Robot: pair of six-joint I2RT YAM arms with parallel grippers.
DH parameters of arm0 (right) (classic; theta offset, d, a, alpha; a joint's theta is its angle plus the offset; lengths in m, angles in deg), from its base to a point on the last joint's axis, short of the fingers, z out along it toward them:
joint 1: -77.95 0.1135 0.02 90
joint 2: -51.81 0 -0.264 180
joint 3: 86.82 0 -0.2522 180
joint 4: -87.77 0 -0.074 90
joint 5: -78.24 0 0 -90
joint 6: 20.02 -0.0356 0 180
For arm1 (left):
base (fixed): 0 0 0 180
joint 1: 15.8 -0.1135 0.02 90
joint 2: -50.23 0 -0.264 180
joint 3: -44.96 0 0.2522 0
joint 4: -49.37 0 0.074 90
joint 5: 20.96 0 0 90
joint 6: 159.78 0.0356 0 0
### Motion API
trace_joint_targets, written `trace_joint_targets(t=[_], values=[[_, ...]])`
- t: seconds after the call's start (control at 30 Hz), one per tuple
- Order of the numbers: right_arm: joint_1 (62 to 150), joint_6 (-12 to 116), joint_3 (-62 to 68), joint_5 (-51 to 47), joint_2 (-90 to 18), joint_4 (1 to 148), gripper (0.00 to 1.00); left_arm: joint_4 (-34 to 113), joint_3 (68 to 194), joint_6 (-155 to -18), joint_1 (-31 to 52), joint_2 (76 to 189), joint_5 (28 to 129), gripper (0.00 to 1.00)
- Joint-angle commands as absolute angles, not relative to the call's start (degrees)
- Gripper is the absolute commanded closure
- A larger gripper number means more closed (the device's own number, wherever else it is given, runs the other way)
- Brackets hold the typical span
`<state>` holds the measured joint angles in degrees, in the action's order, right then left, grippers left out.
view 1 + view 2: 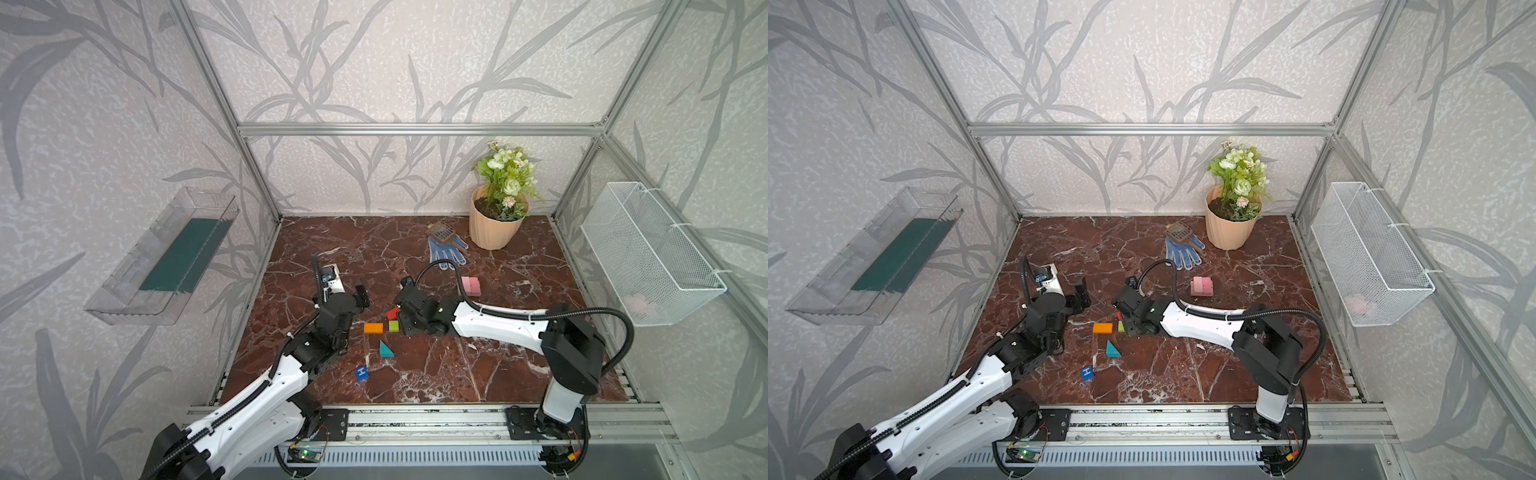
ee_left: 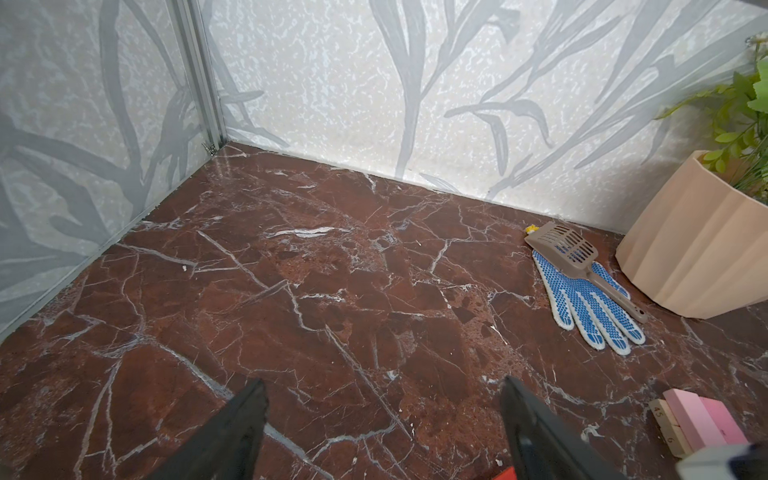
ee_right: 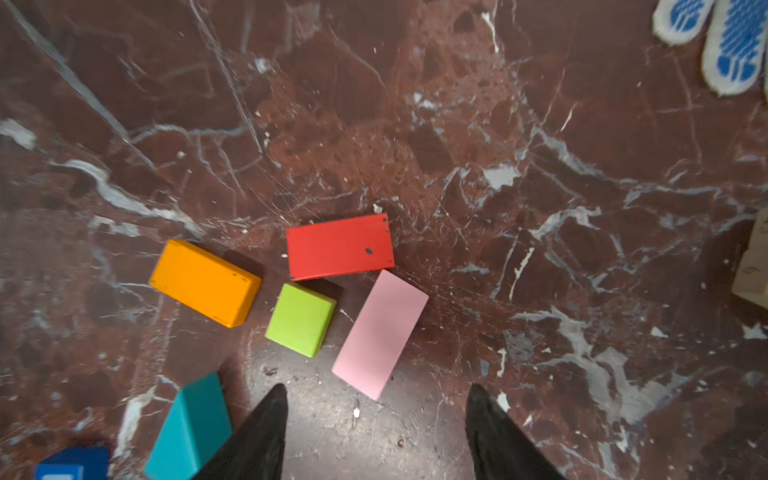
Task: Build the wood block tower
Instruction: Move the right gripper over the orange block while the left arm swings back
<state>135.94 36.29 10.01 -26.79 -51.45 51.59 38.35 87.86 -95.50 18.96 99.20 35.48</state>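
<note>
The tower (image 1: 471,286) is a low stack right of centre, pink blocks lying on tan bars (image 2: 665,419). Loose wood blocks lie together mid-table: orange (image 3: 205,282), red (image 3: 340,246), lime cube (image 3: 301,319), a pink block (image 3: 380,334), the teal wedge (image 1: 385,350) and the blue "H" cube (image 1: 362,372). My right gripper (image 3: 377,390) hangs open just above them, fingers either side of the pink block's near end, not touching it. My left gripper (image 1: 362,296) is open and empty, left of the cluster, over bare floor.
A dotted blue glove (image 1: 449,251) with a tan scoop (image 1: 440,232) on it lies at the back, beside a peach flowerpot (image 1: 494,226). A wire basket (image 1: 648,257) hangs on the right wall, a clear tray (image 1: 166,257) on the left wall.
</note>
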Motion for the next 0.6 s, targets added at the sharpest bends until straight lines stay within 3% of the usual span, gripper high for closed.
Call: trace_joint_targets(t=[0.0,0.57], values=[[136.13,34.60,8.45,-27.99,-53.36,47.99,0.33,39.18,87.59,-96.92,18.72,98.29,34.50,0.09],[140.40,39.08,2.87,-27.42,-58.47,48.41,0.33,39.36,85.52,-97.97,18.74,94.63,30.94,0.05]])
